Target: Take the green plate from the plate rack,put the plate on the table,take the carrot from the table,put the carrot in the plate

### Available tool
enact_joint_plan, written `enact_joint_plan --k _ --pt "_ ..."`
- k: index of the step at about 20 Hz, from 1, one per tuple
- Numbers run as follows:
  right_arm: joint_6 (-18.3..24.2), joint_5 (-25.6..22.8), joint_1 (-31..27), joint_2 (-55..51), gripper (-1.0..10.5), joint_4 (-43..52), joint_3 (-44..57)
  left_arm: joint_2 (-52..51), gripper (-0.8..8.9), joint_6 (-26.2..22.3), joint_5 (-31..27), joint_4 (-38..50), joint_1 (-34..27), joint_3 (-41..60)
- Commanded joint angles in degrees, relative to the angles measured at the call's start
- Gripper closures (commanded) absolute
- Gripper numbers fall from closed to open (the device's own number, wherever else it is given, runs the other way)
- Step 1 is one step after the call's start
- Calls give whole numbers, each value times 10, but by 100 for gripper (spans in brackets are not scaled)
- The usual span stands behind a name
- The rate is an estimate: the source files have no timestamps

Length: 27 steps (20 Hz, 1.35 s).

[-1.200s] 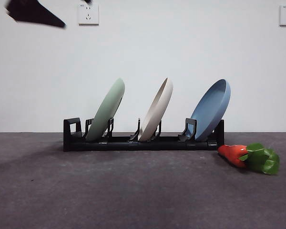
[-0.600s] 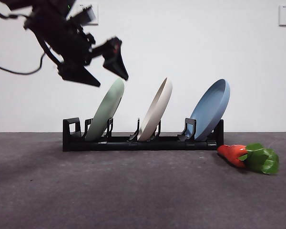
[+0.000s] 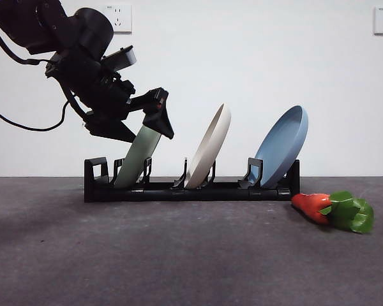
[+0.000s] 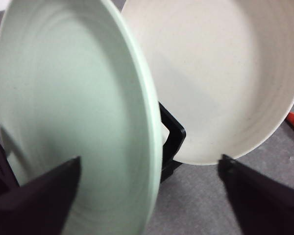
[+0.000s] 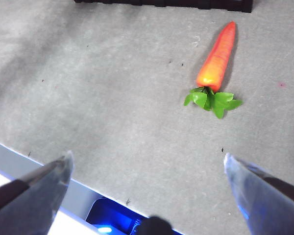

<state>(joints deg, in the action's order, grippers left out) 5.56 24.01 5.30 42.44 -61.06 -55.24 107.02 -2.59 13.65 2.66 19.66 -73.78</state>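
The green plate (image 3: 136, 158) (image 4: 63, 98) leans in the left slot of the black plate rack (image 3: 191, 191) (image 4: 172, 131). My left gripper (image 3: 143, 127) (image 4: 149, 161) is open at the plate's upper rim, one jaw on each side of the edge, not closed on it. The carrot (image 3: 314, 205) (image 5: 217, 58) lies on the dark grey table (image 3: 179, 255) just off the rack's right end, leaves pointing away from the rack. My right gripper (image 5: 147, 159) hangs open above the table, short of the carrot, holding nothing; it is out of the front view.
A cream plate (image 3: 210, 150) (image 4: 220, 73) leans in the middle slot and a blue plate (image 3: 282, 146) in the right slot. The rack stands close to a white wall with two sockets. The table's near edge shows in the right wrist view.
The left arm came down from the top left corner to the green plate's upper rim, with its open jaws now straddling the edge. Plates and carrot have not moved.
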Motion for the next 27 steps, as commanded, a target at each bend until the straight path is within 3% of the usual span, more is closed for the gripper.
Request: enact_joint_plan --k 1,4,5,14,21,24,27 --pt "-6 1 1 0 320 1 -2 2 644 -6 1 9 2 1" --pt "-6 1 1 0 321 1 -2 2 814 -5 2 8 2 1" --pt "-6 1 1 0 321 1 -2 2 822 -4 3 8 2 1" --pt "-6 1 1 0 321 -3 -2 -9 822 14 12 7 2 1" --pt "-6 1 1 0 321 -3 -2 -89 822 13 16 -3 1 -5" --pt "-6 1 1 0 321 -3 -2 -147 822 13 17 -41 4 -6" --pt "-5 1 1 0 321 -3 -2 -220 821 -18 16 -131 33 -6"
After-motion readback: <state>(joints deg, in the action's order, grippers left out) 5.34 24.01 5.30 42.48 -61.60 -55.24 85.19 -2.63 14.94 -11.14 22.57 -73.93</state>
